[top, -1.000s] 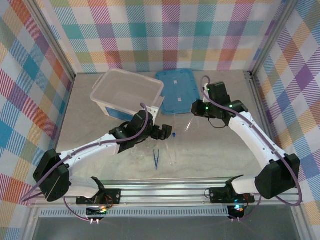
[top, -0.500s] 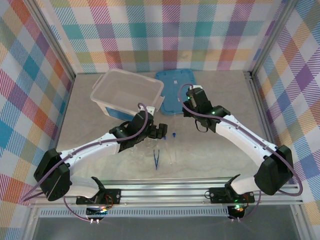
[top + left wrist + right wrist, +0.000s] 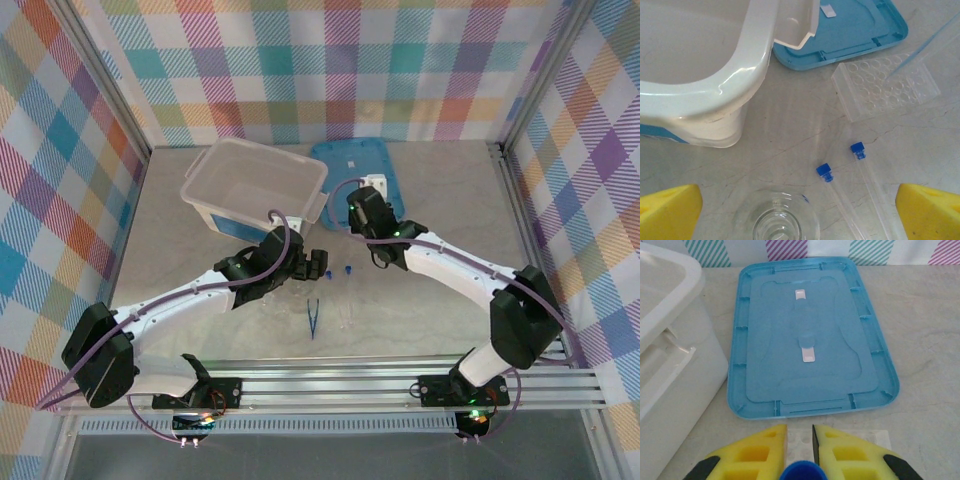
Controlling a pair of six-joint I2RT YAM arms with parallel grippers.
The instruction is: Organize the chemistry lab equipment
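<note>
My right gripper (image 3: 799, 431) is shut on a clear tube whose blue cap (image 3: 801, 471) shows between its yellow fingers. It hangs just in front of the blue lid (image 3: 805, 340). In the left wrist view that held tube (image 3: 932, 42) slants down over a clear well rack (image 3: 885, 90). My left gripper (image 3: 799, 200) stands open above a small glass flask (image 3: 777, 225). Two more blue-capped tubes (image 3: 826, 171) (image 3: 858, 149) lie flat on the table to the flask's right. Dark-blue tweezers (image 3: 312, 318) lie nearer the front edge.
The large translucent tub (image 3: 255, 185) stands at the back left, close to both grippers (image 3: 315, 265) (image 3: 362, 212). The blue lid (image 3: 345, 160) lies flat to the tub's right. Plaid walls close in the table on three sides.
My right arm has swung left from the lid's right side to its front edge near the tub, still shut on the tube. The left gripper has shifted slightly and stays open.
</note>
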